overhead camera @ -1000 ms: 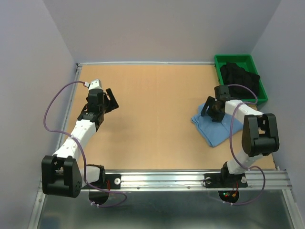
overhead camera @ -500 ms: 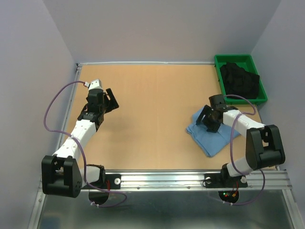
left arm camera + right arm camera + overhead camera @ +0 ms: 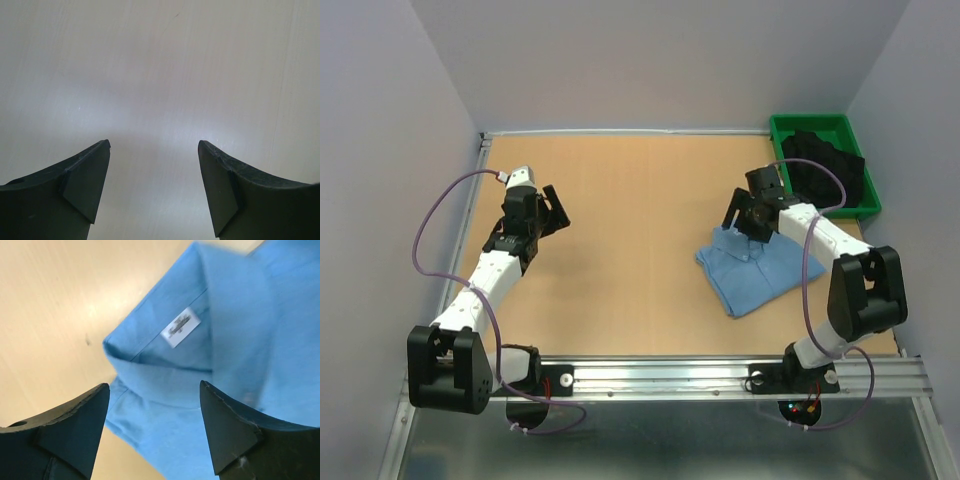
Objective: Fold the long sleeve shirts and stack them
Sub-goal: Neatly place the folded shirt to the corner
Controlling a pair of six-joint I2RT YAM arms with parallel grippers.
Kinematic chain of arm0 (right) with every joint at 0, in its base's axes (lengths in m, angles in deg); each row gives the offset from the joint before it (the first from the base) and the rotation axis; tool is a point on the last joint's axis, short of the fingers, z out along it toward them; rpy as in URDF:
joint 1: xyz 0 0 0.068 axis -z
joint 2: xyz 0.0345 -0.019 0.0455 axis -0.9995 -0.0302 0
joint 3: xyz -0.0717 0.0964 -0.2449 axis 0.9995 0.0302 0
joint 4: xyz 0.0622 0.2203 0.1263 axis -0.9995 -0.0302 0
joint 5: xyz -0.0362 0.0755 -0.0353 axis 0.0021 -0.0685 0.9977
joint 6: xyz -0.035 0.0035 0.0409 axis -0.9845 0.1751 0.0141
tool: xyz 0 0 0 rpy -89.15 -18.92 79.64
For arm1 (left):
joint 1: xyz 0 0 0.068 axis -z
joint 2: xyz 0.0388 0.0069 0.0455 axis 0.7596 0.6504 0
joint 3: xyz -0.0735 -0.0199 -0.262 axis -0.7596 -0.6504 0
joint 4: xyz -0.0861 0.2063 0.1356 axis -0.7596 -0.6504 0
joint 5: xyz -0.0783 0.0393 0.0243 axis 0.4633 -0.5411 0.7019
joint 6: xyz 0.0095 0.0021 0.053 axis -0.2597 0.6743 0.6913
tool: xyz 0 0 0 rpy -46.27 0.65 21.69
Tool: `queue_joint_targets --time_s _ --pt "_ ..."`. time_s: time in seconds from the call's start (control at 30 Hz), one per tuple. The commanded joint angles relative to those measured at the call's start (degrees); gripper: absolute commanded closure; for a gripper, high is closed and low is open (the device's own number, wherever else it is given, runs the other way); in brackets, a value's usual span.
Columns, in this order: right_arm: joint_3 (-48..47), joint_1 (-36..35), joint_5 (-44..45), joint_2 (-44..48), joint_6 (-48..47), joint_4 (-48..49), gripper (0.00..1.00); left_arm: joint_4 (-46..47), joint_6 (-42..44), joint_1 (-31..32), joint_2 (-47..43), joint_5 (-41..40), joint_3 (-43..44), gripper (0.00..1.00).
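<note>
One folded light blue long sleeve shirt (image 3: 752, 272) lies on the right half of the table, collar end toward the back. My right gripper (image 3: 744, 216) hovers at that collar end, open. The right wrist view shows the shirt (image 3: 235, 360) with its collar and a white label (image 3: 181, 326); the gripper (image 3: 154, 386) has its jaws spread wide over the collar fold and holds nothing. My left gripper (image 3: 552, 207) is far off on the left side, open. In its wrist view the left gripper (image 3: 154, 144) has only bare tabletop between its fingers.
A green bin (image 3: 810, 121) holding dark cloth (image 3: 822, 163) stands at the back right corner, just behind the right gripper. Walls close in the table on the left, back and right. A metal rail (image 3: 670, 377) runs along the near edge.
The right gripper has swung left and toward the back, and the folded shirt has shifted left with it. The left arm has not moved.
</note>
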Motion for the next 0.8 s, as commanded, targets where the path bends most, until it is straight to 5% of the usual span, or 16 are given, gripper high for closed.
queue_joint_targets --time_s 0.0,0.4,0.77 --pt "-3.6 2.0 12.2 3.9 -9.4 -3.5 0.22 1.7 0.5 -0.5 -1.7 -0.9 0.7 0.18" --pt "5.0 20.0 5.9 0.0 -2.4 -2.8 0.21 2.1 0.5 -0.5 -2.6 0.1 0.2 0.18" --pt "16.8 21.1 -0.7 11.8 7.8 -6.7 0.20 2.2 0.3 -0.5 -2.3 1.3 0.2 0.18"
